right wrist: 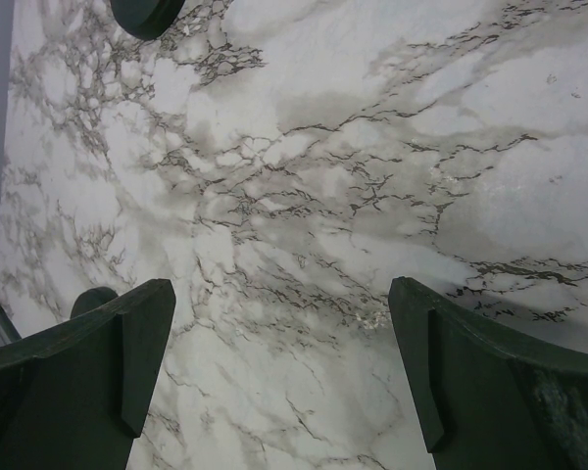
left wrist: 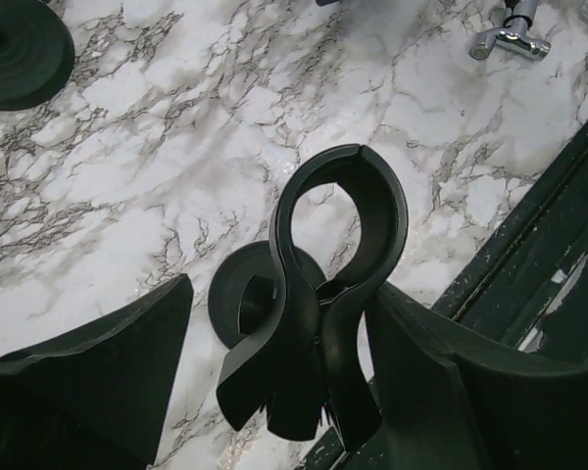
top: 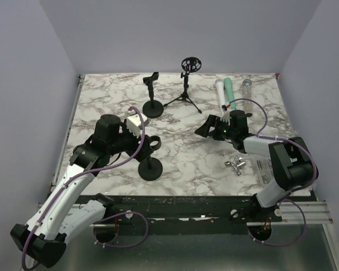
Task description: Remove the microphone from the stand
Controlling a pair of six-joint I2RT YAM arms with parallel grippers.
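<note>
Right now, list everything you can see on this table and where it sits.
Round-base stands: two, black; one back centre, one near front.
Clip: one, black, empty, on the near stand.
Tripod stand: one, black, ring mount on top, back centre.
Microphones: two, white and teal, lying back right.
Clear cylinder: one, beside them.
Metal fittings: small cluster, silver, front right.
Table: one, white-grey marble.
Left gripper: black, open, straddling the near stand's clip.
Right gripper: black, open, over bare marble.
</note>
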